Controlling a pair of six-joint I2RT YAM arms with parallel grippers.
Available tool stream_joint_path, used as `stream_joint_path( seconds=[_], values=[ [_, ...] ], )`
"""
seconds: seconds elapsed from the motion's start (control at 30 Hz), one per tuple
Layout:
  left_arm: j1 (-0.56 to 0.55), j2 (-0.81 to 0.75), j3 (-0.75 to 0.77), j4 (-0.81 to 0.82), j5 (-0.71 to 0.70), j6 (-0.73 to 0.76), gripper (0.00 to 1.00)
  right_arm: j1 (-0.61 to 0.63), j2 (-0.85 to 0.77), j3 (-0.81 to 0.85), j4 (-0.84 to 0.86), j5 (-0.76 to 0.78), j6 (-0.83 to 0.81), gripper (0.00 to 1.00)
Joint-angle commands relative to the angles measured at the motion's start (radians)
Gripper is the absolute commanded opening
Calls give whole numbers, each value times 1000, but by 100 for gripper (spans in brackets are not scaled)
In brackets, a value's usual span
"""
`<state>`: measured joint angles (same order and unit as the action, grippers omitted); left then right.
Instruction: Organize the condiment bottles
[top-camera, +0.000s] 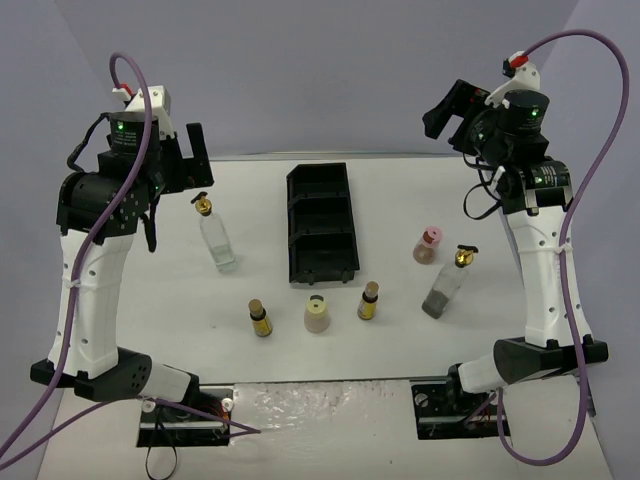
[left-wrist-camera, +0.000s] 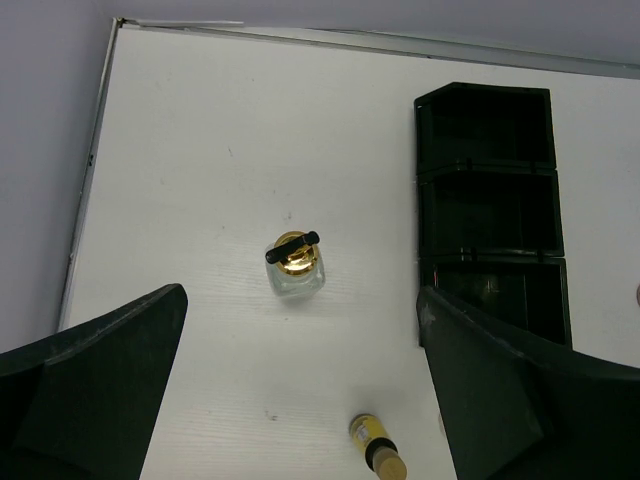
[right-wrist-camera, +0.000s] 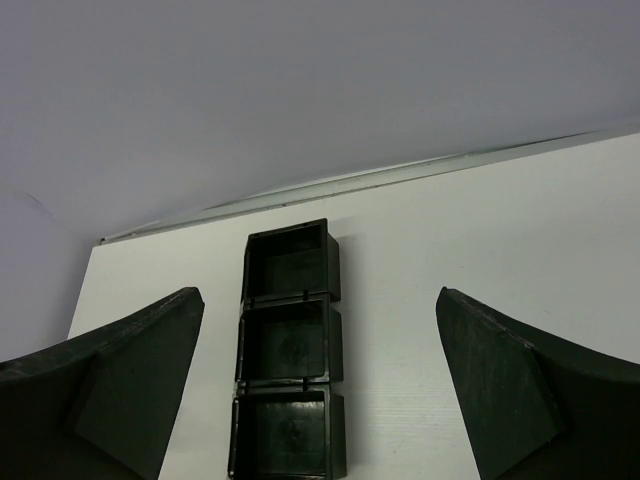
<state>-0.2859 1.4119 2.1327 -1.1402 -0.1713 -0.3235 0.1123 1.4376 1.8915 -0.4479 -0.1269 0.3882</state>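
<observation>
Six condiment bottles stand on the white table around a black tray (top-camera: 322, 222). A tall clear bottle with a gold pourer (top-camera: 215, 236) is left of the tray; the left wrist view shows it from above (left-wrist-camera: 295, 265). On the right stand a second gold-topped bottle (top-camera: 445, 285) and a pink-capped one (top-camera: 428, 244). Along the front are an amber bottle (top-camera: 261, 318), a cream one (top-camera: 316, 314) and another amber one (top-camera: 368, 300). My left gripper (top-camera: 192, 158) hangs open and empty above the left clear bottle. My right gripper (top-camera: 447, 110) is raised at the back right, open and empty.
The tray (left-wrist-camera: 490, 200) has three empty compartments in a row, also seen from the right wrist (right-wrist-camera: 290, 350). An amber bottle (left-wrist-camera: 377, 447) sits near the bottom of the left wrist view. The table's back edge (right-wrist-camera: 400, 175) and left edge (left-wrist-camera: 90, 160) meet grey walls.
</observation>
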Motion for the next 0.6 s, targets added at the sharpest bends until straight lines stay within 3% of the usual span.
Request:
stream_joint_path(
  seconds=[0.0, 0.3, 0.57],
  values=[
    [4, -48, -11, 52, -54, 9, 97, 26, -51, 4, 108, 55, -19, 100],
    [13, -113, -75, 79, -147, 3, 97, 35, -108, -57, 141, 108, -30, 100],
    [28, -249, -374, 234, -197, -84, 97, 35, -154, -130, 156, 106, -34, 100]
  ],
)
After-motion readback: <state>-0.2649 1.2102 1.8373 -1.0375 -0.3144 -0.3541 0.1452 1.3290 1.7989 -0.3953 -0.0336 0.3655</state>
